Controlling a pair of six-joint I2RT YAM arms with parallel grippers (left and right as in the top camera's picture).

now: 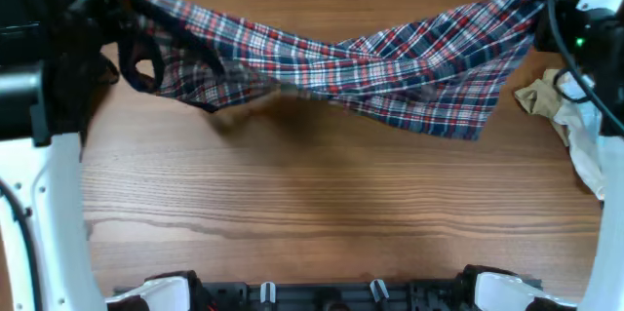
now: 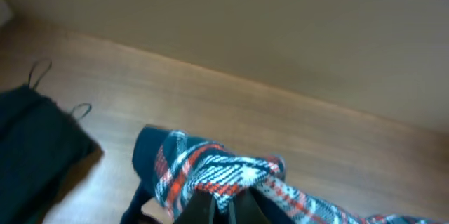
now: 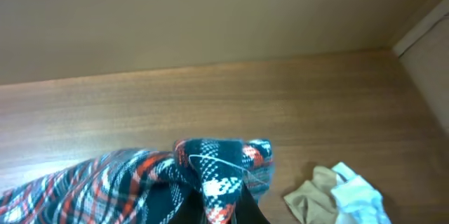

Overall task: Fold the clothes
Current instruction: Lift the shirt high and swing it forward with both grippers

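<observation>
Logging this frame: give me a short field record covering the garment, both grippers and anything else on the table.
garment: plaid shirt, stretched across the far side of the table, sagging in the middle
left gripper: shut on one end of the plaid shirt
right gripper: shut on the other end
other items: beige and white cloth, bunched at the table's right edge, not held
fold state: not yet folded

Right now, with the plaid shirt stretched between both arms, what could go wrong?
1. The left tool and right tool each pinch only a small bunched corner of the plaid shirt; more tension could pull one free.
2. The shirt's middle looks twisted and sagging, so laying it down may trap creases.
3. Its right end hangs near the beige and white clothes and might drag them.
</observation>
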